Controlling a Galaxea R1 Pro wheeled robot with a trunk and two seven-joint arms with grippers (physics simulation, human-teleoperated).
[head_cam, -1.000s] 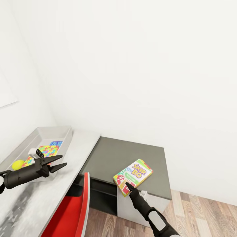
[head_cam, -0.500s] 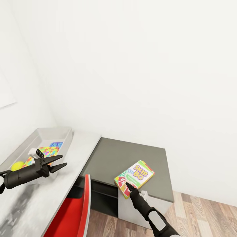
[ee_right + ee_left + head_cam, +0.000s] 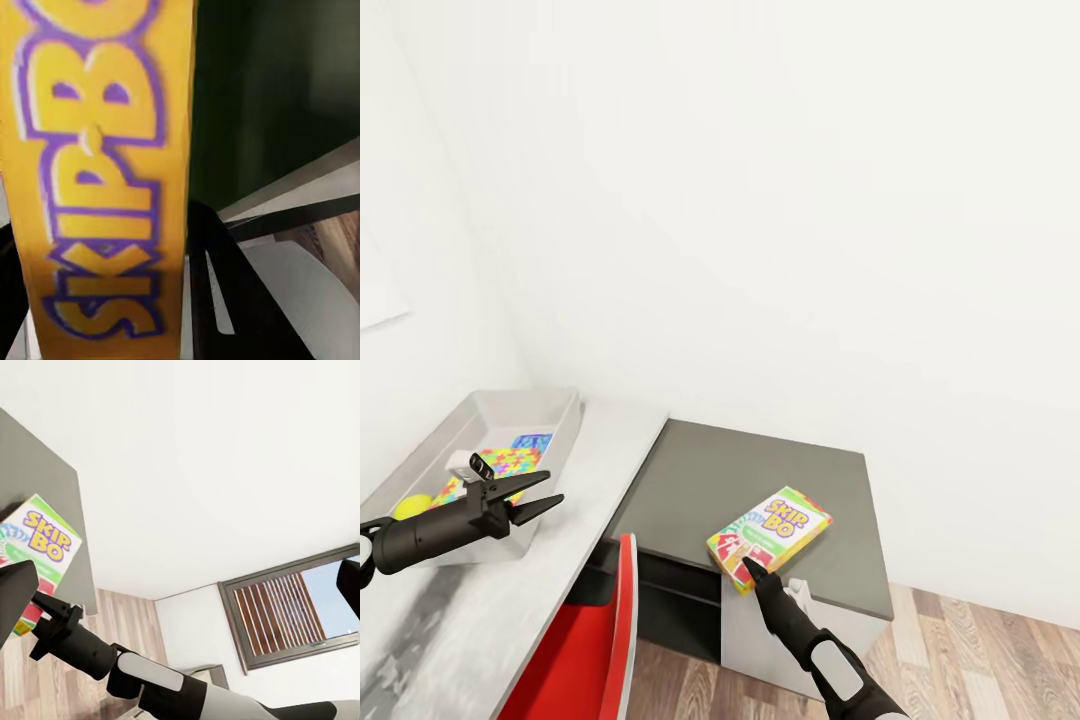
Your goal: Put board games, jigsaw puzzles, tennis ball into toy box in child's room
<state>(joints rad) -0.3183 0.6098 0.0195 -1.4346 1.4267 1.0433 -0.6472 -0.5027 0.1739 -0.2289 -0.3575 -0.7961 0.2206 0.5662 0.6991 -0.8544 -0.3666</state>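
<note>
Above the dark-grey side unit point(image 3: 760, 480), a Skip-Bo board game point(image 3: 770, 535) was held tilted, pinched at its near edge by the right gripper point(image 3: 750, 570). Left of it, on the table point(image 3: 510, 600), the toy box point(image 3: 550, 410) contained jigsaw puzzles point(image 3: 505, 463) and a tennis ball point(image 3: 412, 508). The left gripper point(image 3: 535, 493) hovered beside the box, jaws parted and empty.

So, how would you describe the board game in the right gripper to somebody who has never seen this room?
Find the dark-grey side unit beside the long white table. Over its front edge, the right gripper holds a flat board game by one end. It alone reads "SKIP-BO" in yellow and purple; the other toys lie in the grey toy box.
</note>
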